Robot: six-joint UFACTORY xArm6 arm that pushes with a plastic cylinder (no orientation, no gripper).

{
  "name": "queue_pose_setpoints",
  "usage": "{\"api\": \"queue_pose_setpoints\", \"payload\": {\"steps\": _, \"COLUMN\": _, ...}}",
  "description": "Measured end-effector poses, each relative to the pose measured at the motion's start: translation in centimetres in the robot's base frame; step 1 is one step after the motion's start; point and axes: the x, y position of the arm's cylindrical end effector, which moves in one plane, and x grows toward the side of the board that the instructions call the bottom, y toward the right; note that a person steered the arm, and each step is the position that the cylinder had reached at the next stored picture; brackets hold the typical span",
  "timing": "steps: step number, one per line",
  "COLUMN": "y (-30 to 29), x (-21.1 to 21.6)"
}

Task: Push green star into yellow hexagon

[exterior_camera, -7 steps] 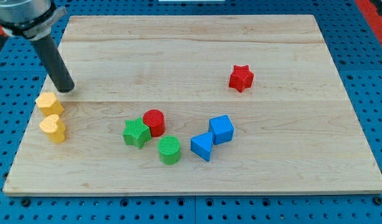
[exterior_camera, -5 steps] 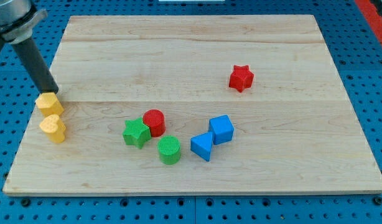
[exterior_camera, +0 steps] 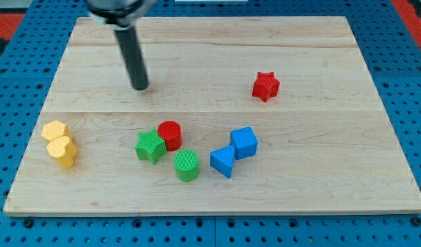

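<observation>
The green star [exterior_camera: 150, 147] lies on the wooden board at lower centre-left, touching the red cylinder [exterior_camera: 171, 134] on its right. The yellow hexagon [exterior_camera: 54, 130] sits near the board's left edge, touching the yellow heart [exterior_camera: 62, 151] just below it. My tip [exterior_camera: 140, 87] is on bare board well above the green star, apart from it and far to the right of the yellow hexagon.
A green cylinder [exterior_camera: 186, 165] stands just right of and below the star. A blue triangular block [exterior_camera: 223, 161] and a blue cube [exterior_camera: 244, 143] sit together further right. A red star [exterior_camera: 265, 86] is at upper right. The board [exterior_camera: 320, 192] has raised edges over a blue pegboard.
My tip has swept from beside the yellow hexagon at the left edge to the right, above the green star. The yellow hexagon and heart have shifted down and a little right.
</observation>
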Motion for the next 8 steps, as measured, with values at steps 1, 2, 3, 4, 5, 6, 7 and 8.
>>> {"api": "queue_pose_setpoints", "payload": {"steps": 1, "y": 3.0, "x": 1.0}}
{"api": "queue_pose_setpoints", "payload": {"steps": 2, "y": 3.4, "x": 3.5}}
{"api": "queue_pose_setpoints", "payload": {"steps": 3, "y": 6.4, "x": 6.0}}
{"api": "queue_pose_setpoints", "payload": {"steps": 4, "y": 8.0, "x": 9.4}}
{"api": "queue_pose_setpoints", "payload": {"steps": 5, "y": 5.2, "x": 11.6}}
{"api": "queue_pose_setpoints", "payload": {"steps": 6, "y": 3.0, "x": 14.8}}
{"api": "queue_pose_setpoints", "payload": {"steps": 7, "y": -1.6, "x": 15.9}}
{"api": "queue_pose_setpoints", "payload": {"steps": 8, "y": -3.8, "x": 14.2}}
